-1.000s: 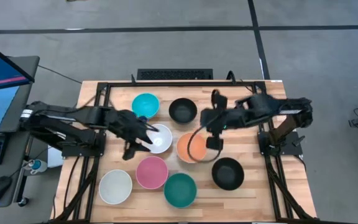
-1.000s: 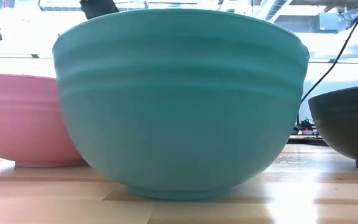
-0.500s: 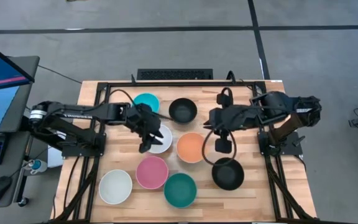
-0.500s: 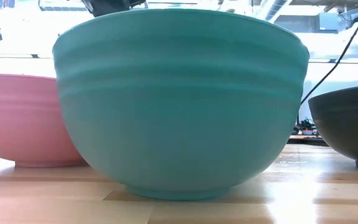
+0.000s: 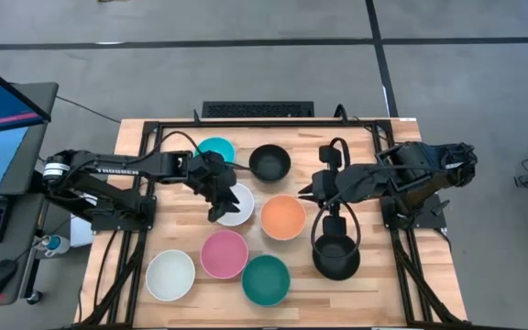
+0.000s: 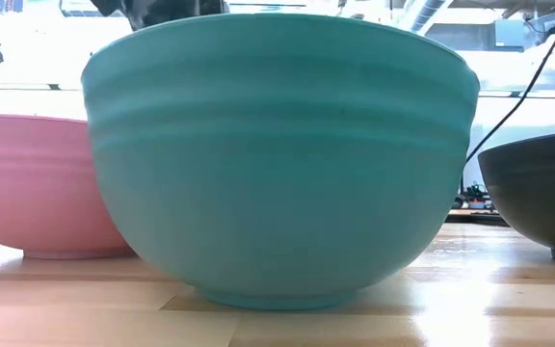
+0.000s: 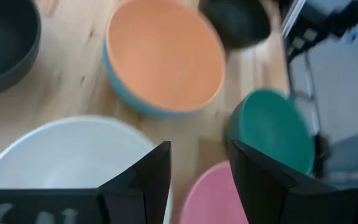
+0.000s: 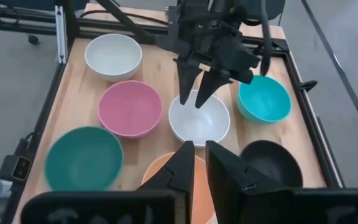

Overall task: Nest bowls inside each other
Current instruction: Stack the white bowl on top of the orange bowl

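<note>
The left hand hangs with its fingers partly open over the white bowl in the middle of the desk. It holds nothing yet, and its tips point down at the bowl's rim on the side toward the pink bowl. The step in hand looks like a rim grasp. One finger should go inside the wall and the other outside, seated deep before closing, since a thin plastic rim can slip or tip. The bowl should then lift straight up and be centred over its target before lowering. The likely target is the orange bowl just beside it, which already sits in a blue one. The right hand waits near the orange bowl, fingers narrow and empty.
</note>
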`<action>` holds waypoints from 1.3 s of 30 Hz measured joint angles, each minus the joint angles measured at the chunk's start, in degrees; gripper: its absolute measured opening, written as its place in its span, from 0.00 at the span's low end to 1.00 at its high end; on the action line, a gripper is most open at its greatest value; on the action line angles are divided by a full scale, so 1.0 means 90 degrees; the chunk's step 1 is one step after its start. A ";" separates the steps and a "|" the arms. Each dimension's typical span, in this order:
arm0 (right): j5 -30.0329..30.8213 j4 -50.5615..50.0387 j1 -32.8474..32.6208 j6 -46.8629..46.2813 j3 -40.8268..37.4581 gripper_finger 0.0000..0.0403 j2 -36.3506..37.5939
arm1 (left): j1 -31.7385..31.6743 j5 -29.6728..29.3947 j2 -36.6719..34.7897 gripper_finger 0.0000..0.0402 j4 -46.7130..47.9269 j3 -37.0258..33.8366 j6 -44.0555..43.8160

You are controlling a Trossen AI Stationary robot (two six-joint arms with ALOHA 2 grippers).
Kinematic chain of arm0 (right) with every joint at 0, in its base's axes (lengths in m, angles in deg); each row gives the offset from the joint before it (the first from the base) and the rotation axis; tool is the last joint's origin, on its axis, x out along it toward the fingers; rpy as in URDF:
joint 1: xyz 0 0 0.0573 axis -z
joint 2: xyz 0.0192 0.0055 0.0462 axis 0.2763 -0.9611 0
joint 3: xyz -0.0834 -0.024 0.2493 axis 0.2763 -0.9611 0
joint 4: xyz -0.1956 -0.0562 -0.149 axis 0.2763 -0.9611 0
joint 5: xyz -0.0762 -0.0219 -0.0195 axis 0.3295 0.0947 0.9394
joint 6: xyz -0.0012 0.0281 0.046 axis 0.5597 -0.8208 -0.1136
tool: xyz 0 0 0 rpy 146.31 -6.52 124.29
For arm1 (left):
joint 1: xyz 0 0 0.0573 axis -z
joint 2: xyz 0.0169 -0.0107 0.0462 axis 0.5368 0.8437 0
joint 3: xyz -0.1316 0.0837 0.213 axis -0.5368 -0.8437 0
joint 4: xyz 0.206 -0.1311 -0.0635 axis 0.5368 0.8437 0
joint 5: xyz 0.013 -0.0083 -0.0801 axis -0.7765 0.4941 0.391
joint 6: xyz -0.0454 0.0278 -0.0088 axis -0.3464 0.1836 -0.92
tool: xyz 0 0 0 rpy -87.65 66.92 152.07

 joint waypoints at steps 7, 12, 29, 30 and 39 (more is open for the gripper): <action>0.0000 -0.0041 0.0135 0.0121 0.0000 0.16 -0.0002 | 0.0080 -0.0033 -0.0002 0.38 -0.0443 0.0010 -0.0600; 0.0000 -0.0044 0.0182 0.0126 0.0000 0.16 -0.0002 | 0.0082 -0.0574 0.0000 0.38 -0.0076 0.0010 -0.0720; 0.0000 -0.0076 0.0210 0.0227 0.0000 0.16 -0.0005 | 0.0012 -0.1909 0.0002 0.38 0.0044 0.0010 -0.2006; 0.0000 -0.0094 0.0210 0.0259 0.0000 0.16 -0.0005 | 0.0010 -0.1939 0.0002 0.38 0.0047 0.0010 -0.1911; 0.0000 -0.0102 0.0210 0.0337 0.0000 0.16 -0.0005 | 0.0036 -0.1941 0.0005 0.38 0.0116 0.0010 0.0385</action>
